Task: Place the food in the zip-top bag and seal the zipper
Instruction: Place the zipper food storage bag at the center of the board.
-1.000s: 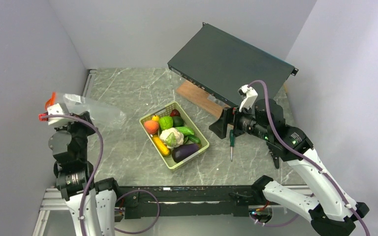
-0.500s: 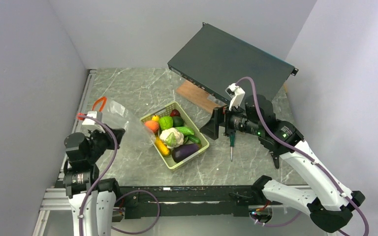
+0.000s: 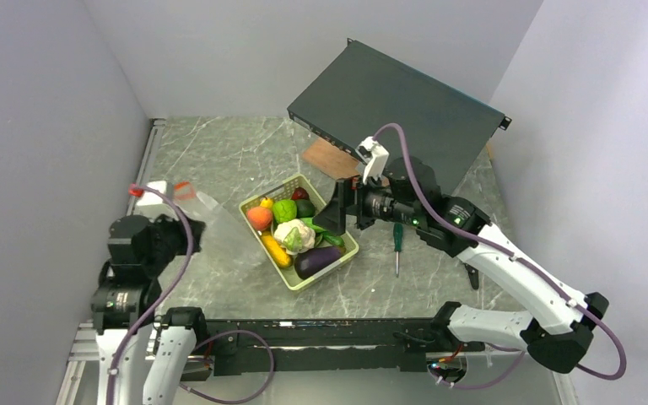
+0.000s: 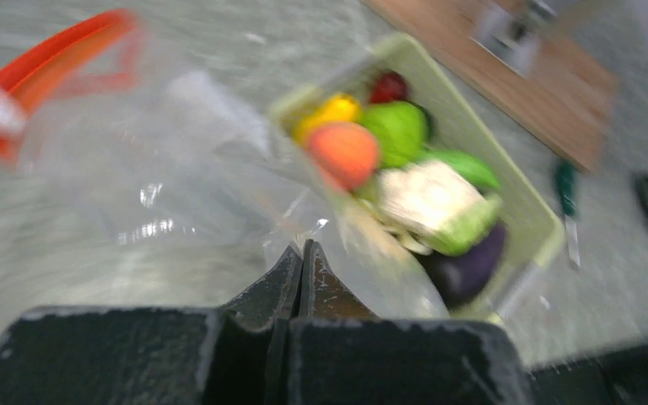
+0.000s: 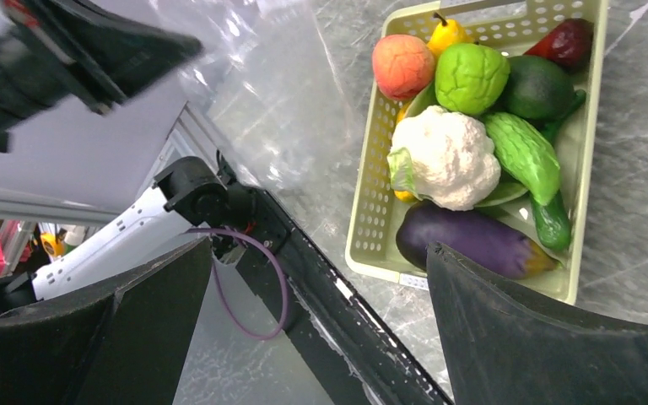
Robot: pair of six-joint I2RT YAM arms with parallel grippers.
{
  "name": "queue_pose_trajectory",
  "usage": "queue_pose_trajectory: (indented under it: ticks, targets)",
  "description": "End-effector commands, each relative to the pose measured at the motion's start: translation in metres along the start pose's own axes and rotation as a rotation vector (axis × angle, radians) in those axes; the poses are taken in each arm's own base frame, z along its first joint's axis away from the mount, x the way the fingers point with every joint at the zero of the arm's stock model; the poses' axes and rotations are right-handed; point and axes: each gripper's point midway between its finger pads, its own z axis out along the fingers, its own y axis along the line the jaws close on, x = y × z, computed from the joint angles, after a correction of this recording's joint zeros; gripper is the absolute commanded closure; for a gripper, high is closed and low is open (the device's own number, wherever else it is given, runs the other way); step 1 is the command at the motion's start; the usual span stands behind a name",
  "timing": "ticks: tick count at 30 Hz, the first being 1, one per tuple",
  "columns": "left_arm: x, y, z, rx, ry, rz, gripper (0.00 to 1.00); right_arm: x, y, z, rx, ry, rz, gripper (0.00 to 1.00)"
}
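Observation:
My left gripper (image 4: 302, 253) is shut on the clear zip-top bag (image 4: 177, 186), pinching its film near the basket's left side; it also shows in the top view (image 3: 196, 239). The red-orange zipper (image 4: 59, 59) runs along the bag's far rim. The food lies in the pale green basket (image 3: 350, 245): peach (image 5: 402, 65), green pepper (image 5: 471, 78), cauliflower (image 5: 447, 156), cucumber (image 5: 523, 156), eggplant (image 5: 472, 240), and corn (image 3: 275, 251). My right gripper (image 3: 335, 211) is open and empty, hovering over the basket's right side; the right wrist view (image 5: 321, 278) looks down past it.
A black rack unit (image 3: 396, 110) leans at the back right over a wooden board (image 3: 337, 164). A green-handled screwdriver (image 3: 397, 245) lies right of the basket. Grey walls close in on the left, back and right. The arms' black base rail (image 3: 321, 333) runs along the near edge.
My left arm has come down and carried the bag right, up against the basket. My right arm has swung left from the screwdriver to over the basket, still open.

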Motion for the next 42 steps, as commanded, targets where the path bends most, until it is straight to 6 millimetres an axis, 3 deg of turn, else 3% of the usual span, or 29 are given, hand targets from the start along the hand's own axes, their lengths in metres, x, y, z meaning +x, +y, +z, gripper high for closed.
queue_pose_trajectory:
  ticks: [1,4,7,13,16,23,27,31,35,42]
  targets:
    - [-0.056,0.064,-0.056,-0.502,-0.117,0.043,1.00,-0.032,0.025,0.001,-0.043,-0.099,-0.031,0.00]
    - [-0.072,0.068,-0.065,-0.543,-0.127,0.103,1.00,-0.030,0.028,0.005,-0.051,-0.092,-0.035,0.00]
    - [-0.073,0.057,-0.053,-0.467,-0.062,0.146,1.00,-0.025,0.029,0.005,-0.060,-0.089,-0.029,0.00]
    - [-0.013,0.031,0.001,-0.241,0.172,0.149,1.00,-0.013,0.022,0.004,-0.040,-0.079,-0.020,0.00]
    - [0.006,0.016,0.015,-0.210,0.205,0.191,1.00,-0.010,0.019,0.000,-0.031,-0.080,-0.015,0.00]
    - [0.059,-0.045,0.045,0.023,0.276,0.404,1.00,-0.012,0.012,0.003,0.023,-0.079,0.041,0.00]
    - [0.076,-0.068,0.046,0.135,0.215,0.428,1.00,-0.014,0.007,0.007,0.075,-0.082,0.117,0.00]
    - [0.077,-0.074,0.037,0.188,0.162,0.400,1.00,-0.012,0.006,0.018,0.099,-0.060,0.155,0.02]
    - [0.079,-0.082,0.026,0.249,0.168,0.376,1.00,-0.006,0.012,0.036,0.105,-0.035,0.189,0.03]
    - [0.085,-0.095,0.006,0.350,0.166,0.335,1.00,-0.018,0.004,0.081,0.245,-0.047,0.167,0.07]
